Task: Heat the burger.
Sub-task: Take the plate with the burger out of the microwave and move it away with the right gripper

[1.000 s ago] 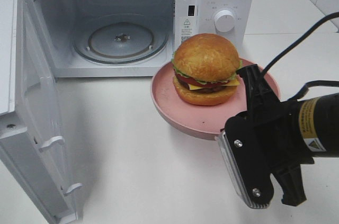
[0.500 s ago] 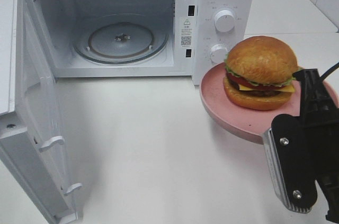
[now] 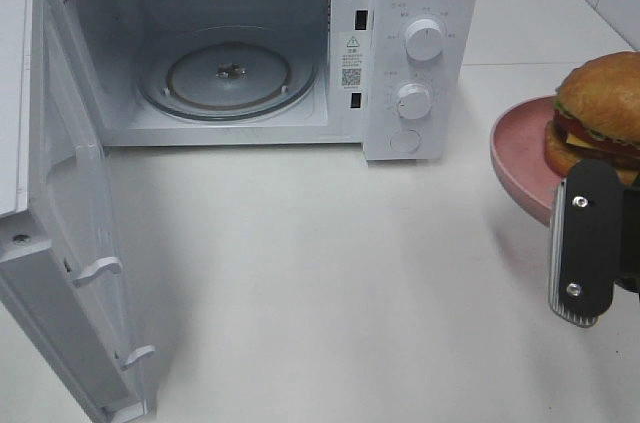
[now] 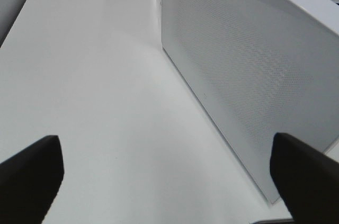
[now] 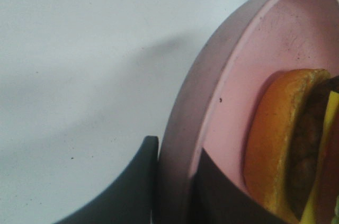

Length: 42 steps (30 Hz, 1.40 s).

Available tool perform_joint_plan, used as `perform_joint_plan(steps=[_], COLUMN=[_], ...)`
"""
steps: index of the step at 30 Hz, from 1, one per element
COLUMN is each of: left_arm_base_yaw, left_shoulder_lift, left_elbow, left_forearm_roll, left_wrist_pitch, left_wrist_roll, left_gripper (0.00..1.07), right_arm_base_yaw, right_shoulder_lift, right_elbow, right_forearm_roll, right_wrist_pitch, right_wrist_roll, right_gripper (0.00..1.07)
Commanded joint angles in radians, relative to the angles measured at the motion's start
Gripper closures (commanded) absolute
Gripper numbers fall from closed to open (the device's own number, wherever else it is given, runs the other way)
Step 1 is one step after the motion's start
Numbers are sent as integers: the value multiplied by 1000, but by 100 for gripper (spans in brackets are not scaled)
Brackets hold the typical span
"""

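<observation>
Burger at the far right edge of the high view, sitting on a pink plate, partly cut off by the frame. Plate lifted clear of the white desk, well to the right of the microwave. Right gripper clamped on the plate's near rim, one dark jaw under the rim and one over it, bun and filling just beyond the inner jaw. Gripper body seen in the high view as a black block with a ribbed metal edge, just below the plate.

Microwave at the far left and centre, door swung wide open toward the near left, glass turntable bare inside. Two white knobs stacked on the control panel at its right.

Left gripper with jaws spread wide apart, nothing between them, hovering over the desk beside the perforated open door of the microwave.
</observation>
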<state>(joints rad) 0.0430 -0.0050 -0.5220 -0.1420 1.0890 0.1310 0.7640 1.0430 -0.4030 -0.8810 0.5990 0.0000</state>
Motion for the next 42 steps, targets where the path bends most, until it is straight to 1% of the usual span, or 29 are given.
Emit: perform_joint_plan(steps=[1,4,5,12,14,21,25,26,28,30,33,35,39,40,41,42], left_arm_base_yaw=[2,2,2,2,2,2,2,2,2,2,2,2,2,2,2,2], left_shoulder_lift=[-6,-6,-6,-6,-6,-6,-6,-6,-6,-6,-6,-6,-6,-6,-6,-6], left_elbow=[1,1,1,1,1,1,1,1,1,1,1,1,1,1,1,1], left_forearm_roll=[0,0,0,0,0,0,0,0,0,0,0,0,0,0,0,0], left_wrist_pitch=[-12,-12,-12,-12,-12,-12,-12,-12,-12,-12,-12,-12,-12,-12,-12,-12], left_wrist_roll=[-2,-2,-2,-2,-2,-2,-2,-2,-2,-2,-2,-2,-2,-2,-2,-2], left_gripper=[9,9,9,9,9,9,9,9,9,9,9,9,9,9,9,9], right_arm_base_yaw=[-3,-3,-3,-3,-3,-3,-3,-3,-3,-3,-4,-6,-7,-14,-44,-44], right_shoulder_lift=[-14,-14,-14,-14,-14,-12,22,68,89,184,207,293,350,368,400,400], right_elbow=[-5,-5,-5,-5,-5,-5,-5,-6,-6,-10,-14,-46,-70,-77,-92,-92], right_forearm_roll=[-118,-134,-141,-142,-142,-141,-140,-140,-140,-142,-145,-166,-194,-199,-197,-197], right_wrist_pitch=[87,125,166,253,303,349,361,364,364,356,356,356,356,354,348,348], right_wrist_roll=[153,214,280,406,483,569,612,645,662,762,791,900,965,984,1019,1019], right_gripper=[107,107,107,107,107,107,107,107,107,107,107,107,107,107,107,107])
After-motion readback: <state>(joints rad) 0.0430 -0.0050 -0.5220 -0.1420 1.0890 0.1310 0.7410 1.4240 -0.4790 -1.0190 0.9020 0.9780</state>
